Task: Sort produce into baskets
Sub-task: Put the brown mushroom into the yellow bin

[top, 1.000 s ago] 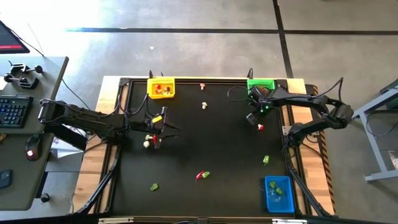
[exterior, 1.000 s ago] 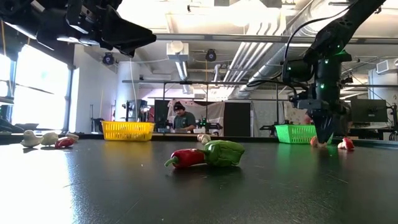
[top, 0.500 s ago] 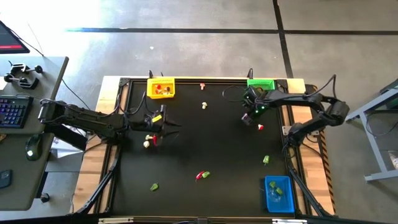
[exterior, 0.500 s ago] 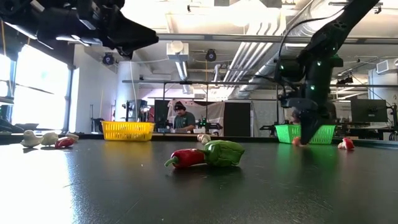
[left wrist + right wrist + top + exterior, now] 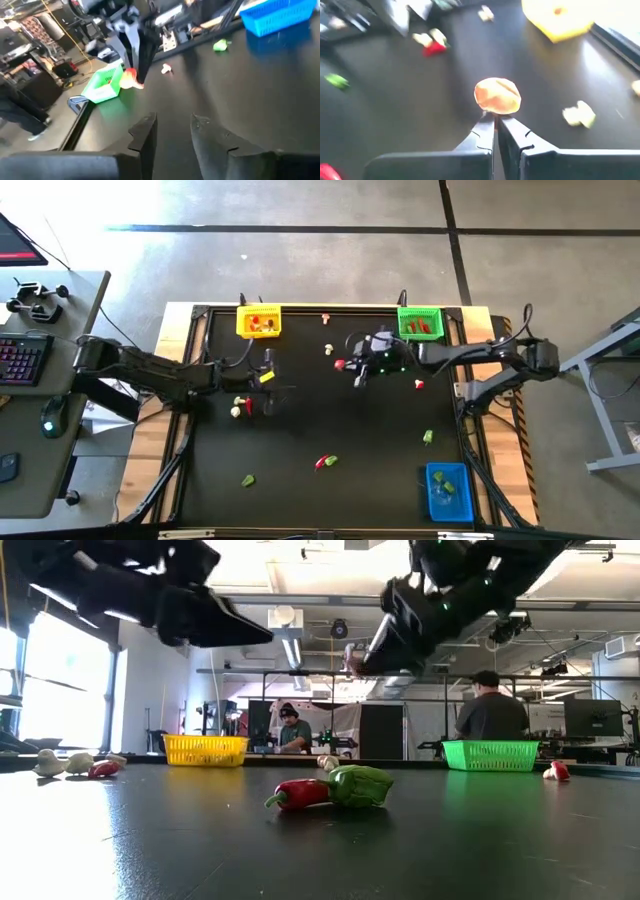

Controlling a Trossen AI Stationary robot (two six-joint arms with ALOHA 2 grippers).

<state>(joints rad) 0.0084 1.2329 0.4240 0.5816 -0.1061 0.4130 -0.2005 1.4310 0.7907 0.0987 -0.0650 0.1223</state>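
Note:
My right gripper [image 5: 496, 118] is shut on a small round red-orange produce piece [image 5: 497, 96] and hangs over the table's far middle [image 5: 348, 367], between the yellow basket [image 5: 259, 321] and the green basket [image 5: 419, 321]. The blue basket [image 5: 448, 490] stands at the near right corner. My left gripper [image 5: 172, 125] is open with nothing between its fingers. It hovers above the table at the left [image 5: 286, 388], beside cream-white bulbs and a red piece [image 5: 238, 406]. More produce lies scattered: a red and green pair [image 5: 325, 462] and green chunks [image 5: 247, 479]. My right gripper pinches the red-orange piece by its lower edge [image 5: 495, 112] between the free ends of its two fingers. The fingers slant downward, coming from the table's right side. The piece is lifted well clear of the table [image 5: 350, 658].
A red and white piece [image 5: 418, 384] lies near the green basket, a green chunk [image 5: 427, 437] on the right, and white pieces [image 5: 328, 350] at the far middle. Two people stand in the room beyond the table [image 5: 490, 715].
My right gripper has lifted the red-orange piece off the table near the green basket and carried it up and toward the table's left. It has tipped from pointing down to a slant. My left gripper has sunk a little and reached farther toward the right.

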